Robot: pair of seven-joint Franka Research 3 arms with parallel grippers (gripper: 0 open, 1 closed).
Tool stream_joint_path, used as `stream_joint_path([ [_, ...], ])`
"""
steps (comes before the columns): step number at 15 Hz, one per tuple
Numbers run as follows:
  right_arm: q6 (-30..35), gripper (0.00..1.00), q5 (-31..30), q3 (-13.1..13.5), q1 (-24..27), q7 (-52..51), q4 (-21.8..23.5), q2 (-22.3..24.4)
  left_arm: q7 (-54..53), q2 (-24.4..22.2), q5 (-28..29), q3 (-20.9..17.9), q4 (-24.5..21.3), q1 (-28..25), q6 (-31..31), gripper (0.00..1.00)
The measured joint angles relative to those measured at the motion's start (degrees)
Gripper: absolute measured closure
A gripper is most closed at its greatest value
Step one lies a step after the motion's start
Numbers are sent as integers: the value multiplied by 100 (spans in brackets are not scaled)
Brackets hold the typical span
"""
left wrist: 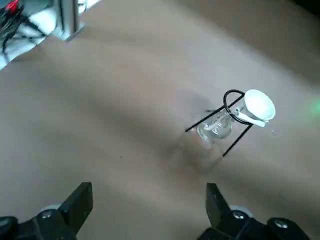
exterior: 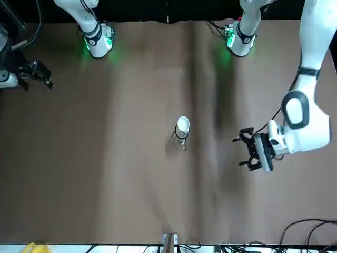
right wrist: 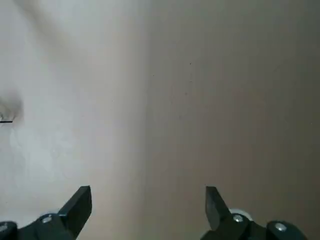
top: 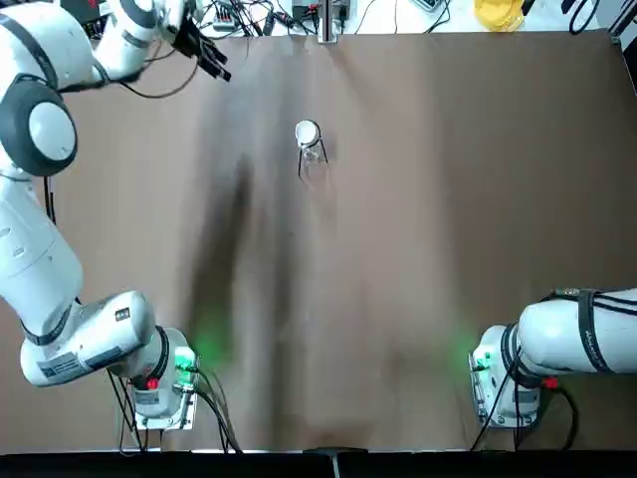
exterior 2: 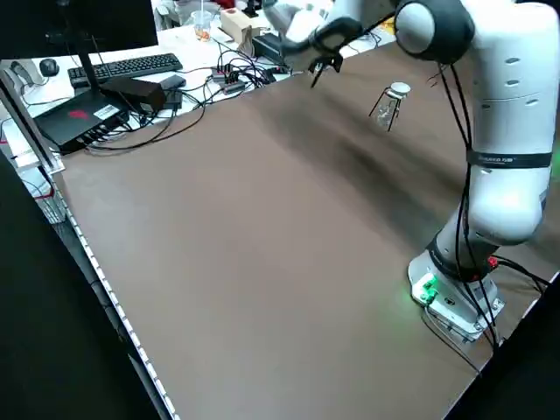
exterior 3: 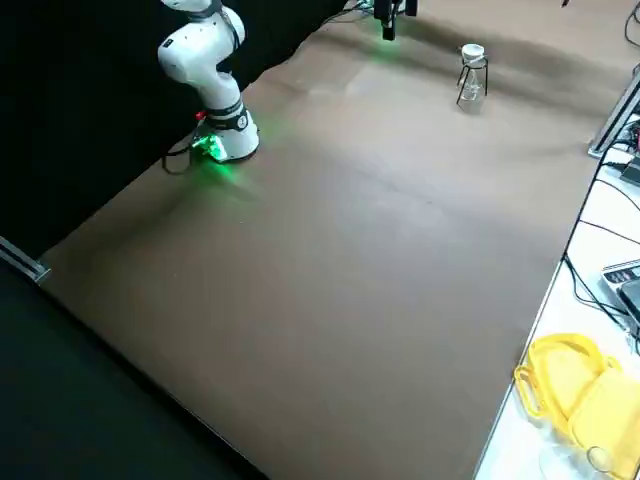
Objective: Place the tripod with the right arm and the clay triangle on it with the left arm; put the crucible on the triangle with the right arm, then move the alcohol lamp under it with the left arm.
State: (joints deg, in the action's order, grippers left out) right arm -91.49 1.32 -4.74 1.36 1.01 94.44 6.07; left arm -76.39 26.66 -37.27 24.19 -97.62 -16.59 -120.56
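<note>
Hovering well apart from the glassware, the left arm's black two-fingered tool (left wrist: 150, 212) had its fingers spread, near the far edge of the brown table (top: 398, 249). The right arm's black tool (right wrist: 149, 212), also spread, was off at the table's right side. Between them stood the thin black wire tripod (left wrist: 239, 120), its ring bearing the white clay triangle (left wrist: 250, 119) and the round white crucible (left wrist: 259, 105); the clear, rounded glass alcohol lamp (left wrist: 216, 126) sat beneath, glinting.
</note>
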Motion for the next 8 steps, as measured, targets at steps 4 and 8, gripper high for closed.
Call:
stream_joint_path([
  [4, 6, 0, -1, -15, -13, 0, 0, 0, 2348, -822, 1411, -15, -1, -8, 501, 0],
  [8, 4, 0, -174, 50, 56, -3, 1, 0, 5288, -1518, 3096, 1, 186, 10, 1544, 0],
])
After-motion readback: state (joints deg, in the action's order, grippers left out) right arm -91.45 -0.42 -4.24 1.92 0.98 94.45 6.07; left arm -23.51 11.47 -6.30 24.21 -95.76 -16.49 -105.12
